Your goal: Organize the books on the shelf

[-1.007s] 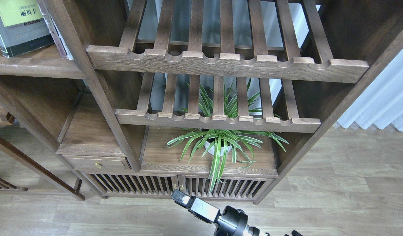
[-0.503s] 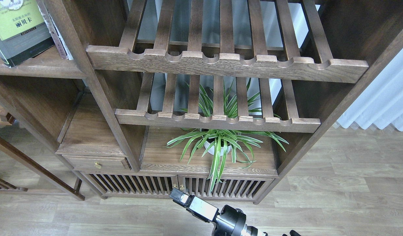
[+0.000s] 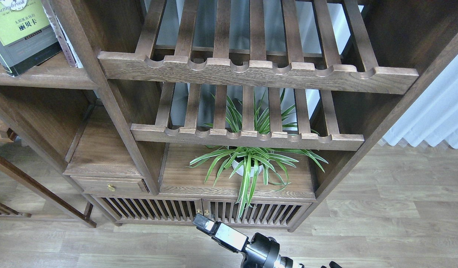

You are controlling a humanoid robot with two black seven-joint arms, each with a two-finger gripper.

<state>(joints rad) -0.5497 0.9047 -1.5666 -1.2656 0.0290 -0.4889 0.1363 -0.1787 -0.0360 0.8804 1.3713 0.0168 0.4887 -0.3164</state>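
Observation:
A thick book (image 3: pixel 20 33) with a yellow-green cover and black-grey edges stands tilted on the dark-brown shelf (image 3: pixel 42 76) at the top left, cut off by the view's edge. A second, thinner book (image 3: pixel 67 42) shows only its pale page edge beside it, against the bookcase upright. No third book is in view. The black-and-white far end of my right arm (image 3: pixel 206 225) is low at the bottom centre, above the floor in front of the bookcase; its fingers cannot be told apart. My left gripper is out of view.
Two slatted racks with notched front rails (image 3: pixel 251 72) (image 3: pixel 247 136) fill the middle bay. A potted spider plant (image 3: pixel 247 163) stands on the board below them. A small drawer (image 3: pixel 109 185) and slatted cabinet doors (image 3: pixel 199 210) lie lower. A white curtain (image 3: pixel 437 115) hangs at the right.
The yellow-green book has shifted down and to the left on the shelf, so more of its cover title shows. My right arm's end has barely moved.

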